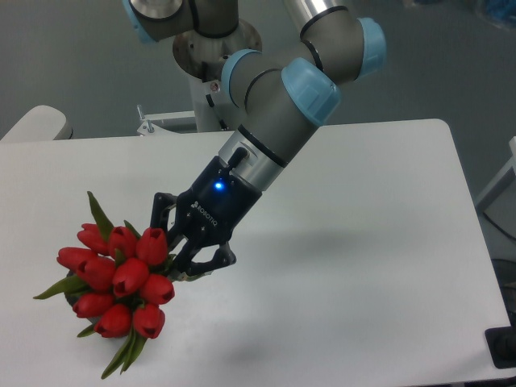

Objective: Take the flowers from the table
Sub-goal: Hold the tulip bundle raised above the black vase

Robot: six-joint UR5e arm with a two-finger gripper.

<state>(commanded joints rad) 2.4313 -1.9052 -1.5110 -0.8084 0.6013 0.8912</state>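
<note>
The flowers [118, 278] are a bunch of red tulips with green leaves, at the front left of the white table [355, 242]. My gripper [179, 251] is closed around the stem end of the bunch, just right of the blooms, with the stems hidden between its black fingers [205, 262]. The blooms point left and toward the camera. A dark object lies under the bunch; I cannot tell whether the bunch touches the table.
The arm reaches down from its base [214, 48] at the back centre. A pale rounded object [32, 125] sits off the table's back left corner. A dark object [501, 347] shows at the front right edge.
</note>
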